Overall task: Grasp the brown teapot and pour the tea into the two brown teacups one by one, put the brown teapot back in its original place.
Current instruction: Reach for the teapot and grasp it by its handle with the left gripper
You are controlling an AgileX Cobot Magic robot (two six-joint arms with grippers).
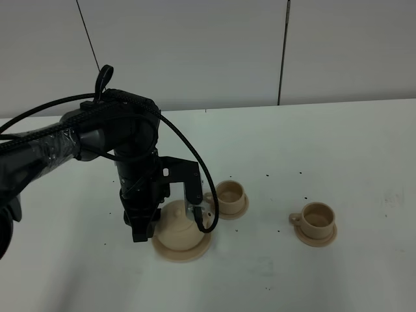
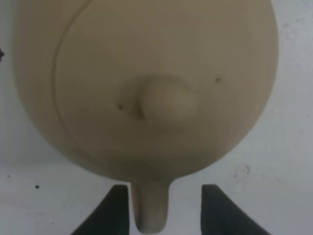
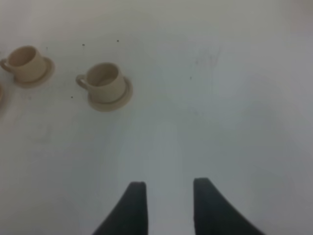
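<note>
Straddling the teapot's loop handle [image 2: 149, 210], my left gripper [image 2: 165, 196] stands open. One finger [image 2: 115, 213] is close against one side of the handle. The other finger [image 2: 220, 213] is clear of it, with bare table showing in the gap. Nothing is clamped. Just ahead of these fingertips sits the brown teapot [image 2: 161, 58], upright, with the knob [image 2: 164, 105] of its lid directly in front of me. In the high view the left gripper [image 1: 146, 231] is down at the teapot's [image 1: 175, 227] side, and the pot rests on the wide saucer [image 1: 182, 255].

Past the teapot, on the side away from my left gripper, the nearer teacup [image 1: 229, 193] stands on its small saucer [image 1: 242, 209], just beside the wide saucer. The farther teacup [image 1: 316, 216] stands well apart from it on its own saucer [image 1: 316, 239], out on the white table [image 1: 338, 143].

My right gripper [image 3: 168, 196] hangs over bare table [image 3: 244, 122], jaws apart and holding nothing. Well ahead of it, off toward my left arm's side, I see one teacup [image 3: 105, 81] and then the other [image 3: 27, 61] beyond it, both upright.
</note>
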